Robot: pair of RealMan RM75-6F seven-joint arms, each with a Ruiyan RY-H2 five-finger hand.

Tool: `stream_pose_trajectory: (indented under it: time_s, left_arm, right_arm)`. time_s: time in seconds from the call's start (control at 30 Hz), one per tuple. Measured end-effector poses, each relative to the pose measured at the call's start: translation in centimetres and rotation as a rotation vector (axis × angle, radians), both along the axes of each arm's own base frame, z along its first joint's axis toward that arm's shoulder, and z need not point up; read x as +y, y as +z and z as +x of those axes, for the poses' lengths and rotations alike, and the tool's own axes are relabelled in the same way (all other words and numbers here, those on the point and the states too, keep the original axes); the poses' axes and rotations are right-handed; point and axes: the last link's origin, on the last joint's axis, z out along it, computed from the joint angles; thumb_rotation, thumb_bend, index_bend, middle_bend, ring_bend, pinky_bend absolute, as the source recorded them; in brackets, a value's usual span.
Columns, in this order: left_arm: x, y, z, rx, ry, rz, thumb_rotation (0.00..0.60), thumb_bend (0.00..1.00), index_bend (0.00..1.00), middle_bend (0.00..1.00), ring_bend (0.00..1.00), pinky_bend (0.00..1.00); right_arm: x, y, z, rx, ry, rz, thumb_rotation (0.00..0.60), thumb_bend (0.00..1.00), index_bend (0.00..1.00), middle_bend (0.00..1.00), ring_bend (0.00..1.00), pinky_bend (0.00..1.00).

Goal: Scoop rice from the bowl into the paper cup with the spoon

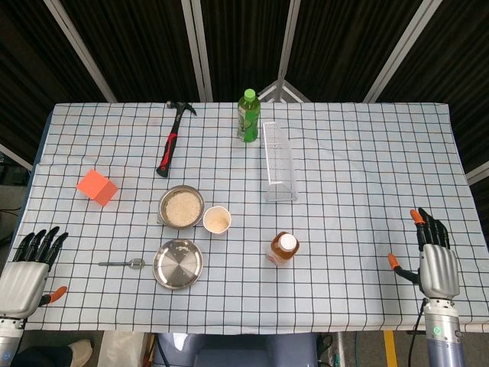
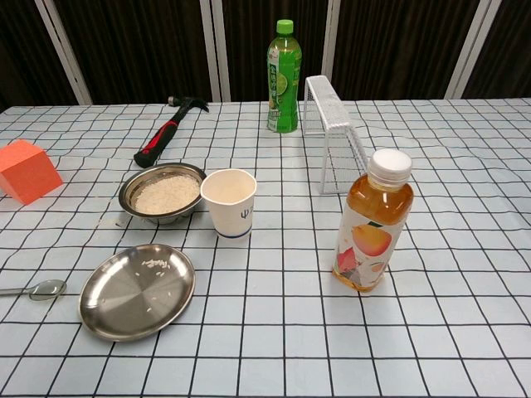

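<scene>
Checked white-and-blue cloth covers the desk [image 1: 351, 222], and the steel bowl [image 1: 181, 206] of rice serves as the landmark here. Beyond the bowl and off to its right lies a white wire rack [image 1: 279, 160] on its side, with a green bottle [image 1: 248, 116] standing just past the rack's far end. A red-and-black hammer [image 1: 170, 145] lies beyond the bowl, and an orange block [image 1: 97, 187] sits to the bowl's left. An amber drink bottle [image 2: 372, 222] stands to the right of the bowl, nearer the robot. A flat steel plate [image 2: 137, 291] with a few rice grains on it rests just in front of the bowl. The paper cup [image 2: 229, 201] stands upright just beside the bowl on its right. The spoon [image 1: 121, 264] lies flat left of the plate, in front of the bowl. The left robot hand [image 1: 27, 271] rests released at the desk's near-left edge, well apart from the spoon; the right robot hand [image 1: 432, 256] is likewise released, fingers spread, far right of the bowl.
</scene>
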Motion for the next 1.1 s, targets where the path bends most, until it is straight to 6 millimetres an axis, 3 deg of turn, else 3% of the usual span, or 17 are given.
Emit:
stream_pose_trajectory:
  time_s: [0.4,0.47,0.5,0.57,0.63,0.7,0.73,0.87,1.1]
  left_arm:
    - [-0.1,-0.2,-0.1,0.008,0.008,-0.009,0.600,0.01,0.00,0.00,0.00,0.00]
    - [-0.1,-0.3,-0.1,0.007,0.015,-0.016,0.600,0.02,0.00,0.00,0.01,0.06]
    - [-0.1,-0.3,-0.1,0.006,0.018,-0.020,0.600,0.03,0.00,0.03,0.07,0.17]
    - [0.0,-0.3,0.0,0.007,0.024,-0.024,0.600,0.04,0.00,0.13,0.25,0.41]
    - [0.0,-0.3,0.0,0.011,0.028,-0.025,0.600,0.07,0.00,0.44,0.60,0.78]
    - [0.0,-0.5,-0.2,0.014,0.043,-0.032,0.600,0.08,0.02,0.71,0.81,0.96]
    - [0.0,-0.6,-0.2,0.012,0.056,-0.040,0.600,0.09,0.08,0.81,0.88,0.99]
    - [0.2,-1.3,-0.6,-0.020,0.151,-0.089,0.600,0.14,0.32,0.96,0.98,1.00]
    - [2.5,-2.1,-0.6,-0.010,0.242,-0.113,0.600,0.28,0.46,1.00,1.00,1.00]
  right_arm:
    - [-0.1,0.0,0.0,0.000,0.003,-0.001,0.600,0.33,0.00,0.00,0.00,0.00]
    - [-0.1,0.0,0.0,-0.001,0.004,0.001,0.600,0.33,0.00,0.00,0.00,0.00]
    - [-0.1,0.0,0.0,-0.002,0.003,0.001,0.600,0.33,0.00,0.00,0.00,0.00]
    - [-0.1,0.0,-0.1,-0.002,0.003,0.000,0.600,0.33,0.00,0.00,0.00,0.00]
    - [-0.1,0.0,-0.1,-0.003,0.002,0.000,0.600,0.33,0.00,0.00,0.00,0.00]
    - [-0.1,0.0,-0.1,-0.004,0.002,-0.001,0.600,0.33,0.00,0.00,0.00,0.00]
    - [-0.2,-0.1,-0.1,-0.004,0.003,-0.001,0.600,0.33,0.00,0.00,0.00,0.00]
    - [-0.2,-0.1,-0.1,-0.006,0.007,-0.001,0.600,0.33,0.00,0.00,0.00,0.00]
    - [-0.1,0.0,-0.1,-0.003,0.003,-0.008,0.600,0.33,0.00,0.00,0.00,0.00]
